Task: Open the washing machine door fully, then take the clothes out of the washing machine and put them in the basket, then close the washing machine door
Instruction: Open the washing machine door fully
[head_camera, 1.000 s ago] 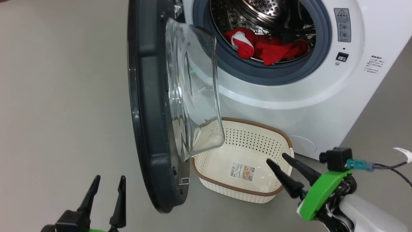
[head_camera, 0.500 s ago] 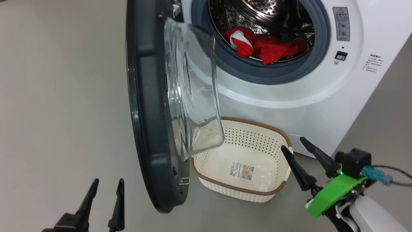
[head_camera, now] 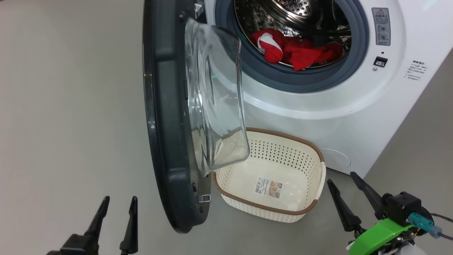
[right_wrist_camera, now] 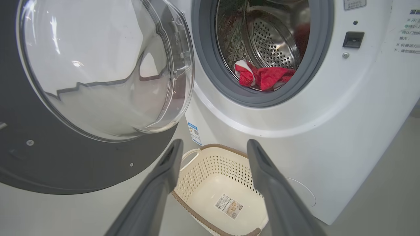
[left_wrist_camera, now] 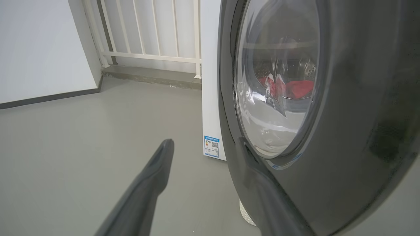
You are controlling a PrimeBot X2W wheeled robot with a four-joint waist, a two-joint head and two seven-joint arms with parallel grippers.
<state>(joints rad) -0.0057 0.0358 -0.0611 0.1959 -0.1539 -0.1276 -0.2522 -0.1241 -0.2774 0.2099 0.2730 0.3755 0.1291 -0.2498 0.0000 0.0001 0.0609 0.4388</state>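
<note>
The washing machine door [head_camera: 166, 117] stands swung out, edge-on toward me, its glass bowl [head_camera: 216, 95] bulging right over the basket. In the steel drum of the washing machine [head_camera: 318, 117] lie the red clothes [head_camera: 297, 51] with a white patch. On the floor in front sits the cream basket [head_camera: 272, 177], holding nothing but a sticker. My left gripper [head_camera: 118, 203] is open at the lower left, left of the door; in the left wrist view its right finger [left_wrist_camera: 259, 183] overlaps the door's black outer rim [left_wrist_camera: 361, 131] without touching it. My right gripper [head_camera: 341, 177] is open just right of the basket.
Grey floor [head_camera: 63, 124] spreads wide to the left of the door. A white railing and wall [left_wrist_camera: 147, 32] stand beyond the machine's side. A blue label [left_wrist_camera: 211, 146] marks the machine's lower corner. A cable [head_camera: 442, 216] trails from my right wrist.
My right gripper has drawn back from above the basket's right rim, down and to the right, now beside the basket. The head camera shifted slightly. The left gripper stays put.
</note>
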